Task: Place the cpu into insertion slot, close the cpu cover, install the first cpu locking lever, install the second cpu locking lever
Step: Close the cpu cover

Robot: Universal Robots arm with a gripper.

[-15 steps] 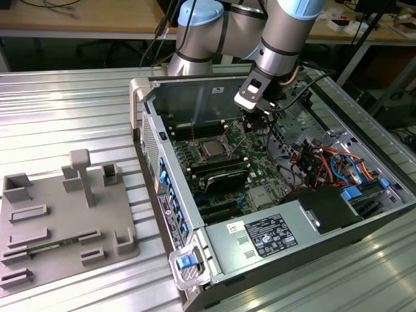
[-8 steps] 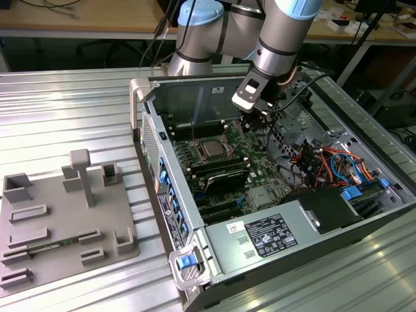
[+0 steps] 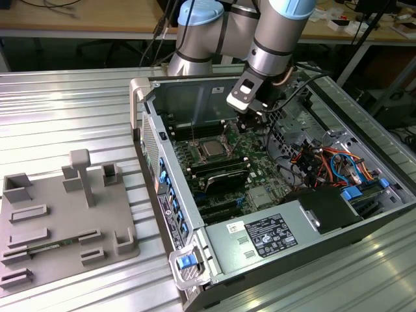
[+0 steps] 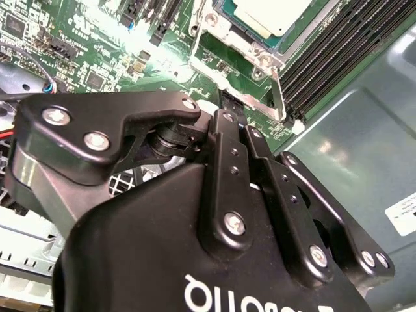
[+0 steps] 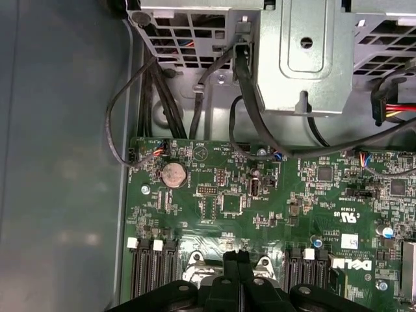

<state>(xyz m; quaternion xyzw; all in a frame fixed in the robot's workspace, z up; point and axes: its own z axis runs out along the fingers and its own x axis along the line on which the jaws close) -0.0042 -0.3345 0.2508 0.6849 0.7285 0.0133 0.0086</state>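
Observation:
The cpu lies silver side up in its socket on the green motherboard, inside the open computer case. In the second wrist view the cpu sits beside the shiny cpu cover, which appears to stand open. A thin metal locking lever runs along one edge of the socket. My gripper hangs just beside the socket, on the exterior view's right of the cpu. Its black fingers are pressed together in both wrist views, gripper and gripper, with nothing visible between them.
Memory slots flank the socket. A metal drive cage and black cables sit past the board's edge. The power supply fills the case's near end. A grey fixture plate lies on the ribbed table at the exterior view's left.

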